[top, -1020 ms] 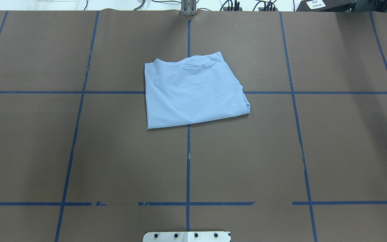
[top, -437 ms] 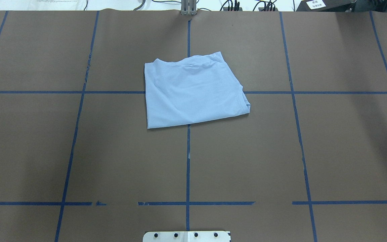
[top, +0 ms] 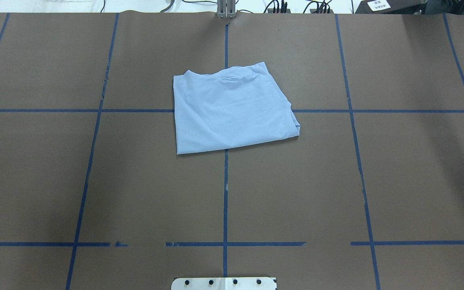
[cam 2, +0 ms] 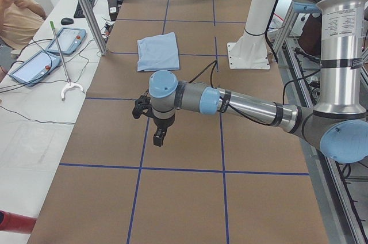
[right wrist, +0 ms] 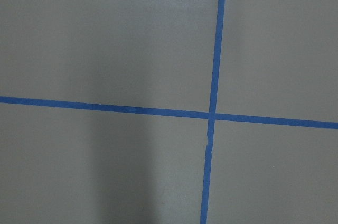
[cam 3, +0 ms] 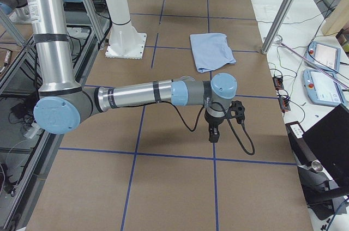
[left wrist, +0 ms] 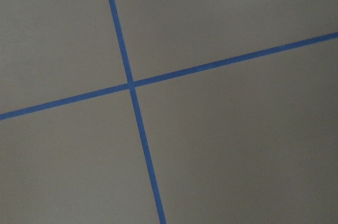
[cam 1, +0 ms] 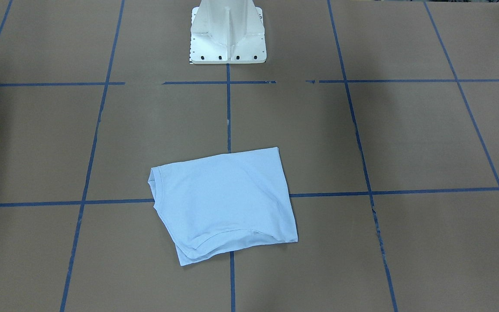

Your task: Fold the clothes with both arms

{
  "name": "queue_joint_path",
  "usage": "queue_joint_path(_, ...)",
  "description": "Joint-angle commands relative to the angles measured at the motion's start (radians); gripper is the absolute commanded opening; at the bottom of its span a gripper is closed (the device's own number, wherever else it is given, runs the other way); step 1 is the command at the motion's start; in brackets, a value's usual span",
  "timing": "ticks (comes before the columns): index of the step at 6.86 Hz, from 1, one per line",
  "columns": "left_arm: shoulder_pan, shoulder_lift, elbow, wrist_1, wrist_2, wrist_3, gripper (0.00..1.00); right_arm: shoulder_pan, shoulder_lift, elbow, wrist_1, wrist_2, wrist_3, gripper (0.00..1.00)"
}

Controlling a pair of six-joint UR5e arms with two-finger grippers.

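count: 1 shirt [top: 232, 108]; 2 arms, left arm [cam 2: 253, 106] and right arm [cam 3: 136, 96]; 2 grippers, left gripper [cam 2: 159, 136] and right gripper [cam 3: 214, 133]; 1 pedestal [cam 1: 228, 34]; 2 tablets [cam 2: 68, 39] beside the table [top: 397, 181].
shirt position: flat on the table, over the crossing of the centre tape [top: 225, 193] line and the far cross line. On the operators' half, well apart from the pedestal.
shirt state: folded into a rough four-sided pad, layers stacked. Ribbed collar [top: 295, 125] sits at the corner on the robot's right. Stitched hem [cam 1: 232, 236] runs along the edge away from the robot.
left gripper: hangs fingers-down over bare table toward the robot's left end, well apart from the shirt. Seen only from the side; cannot tell if fingers are apart or together.
right gripper: hangs fingers-down toward the robot's right end, well apart from the shirt. Side view only; cannot tell its state either.
wrist views: each shows one tape cross on bare paper.
delta: overhead outline, creases and place of the shirt match the frames 1.0 s and 0.4 s ago.
materials: shirt is light blue soft knit, matte, with shallow wrinkles near the far edge. Table cover is brown matte paper. Tape is blue, laid as a grid, with gaps in the line nearest the pedestal. Arms are silver-grey tubes with pale blue round joint caps and black cable. Grippers are black. Pedestal is white, with a flared base plate and a row of bolts.
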Motion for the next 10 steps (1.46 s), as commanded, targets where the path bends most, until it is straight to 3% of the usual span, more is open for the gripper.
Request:
queue_joint_path(1, 0.001, 0.021, 0.01, -0.02, -0.008, 0.003, 1.0, -0.054, -0.02, 0.002, 0.001, 0.004, 0.0, 1.0)
queue_joint_path(4, 0.003, 0.016, 0.014, -0.035, -0.004, -0.003, 1.0, -0.057, -0.022, -0.002, 0.0, 0.009, 0.0, 1.0)
queue_joint_path(7, 0.003, 0.014, 0.019, -0.179, 0.001, -0.002, 1.0, -0.057, -0.019, 0.033, 0.001, 0.052, -0.002, 1.0)
queue_joint_path(10, 0.003, 0.01, 0.021, -0.18, -0.005, 0.003, 1.0, -0.062, -0.007, 0.031, 0.003, 0.047, 0.0, 1.0)
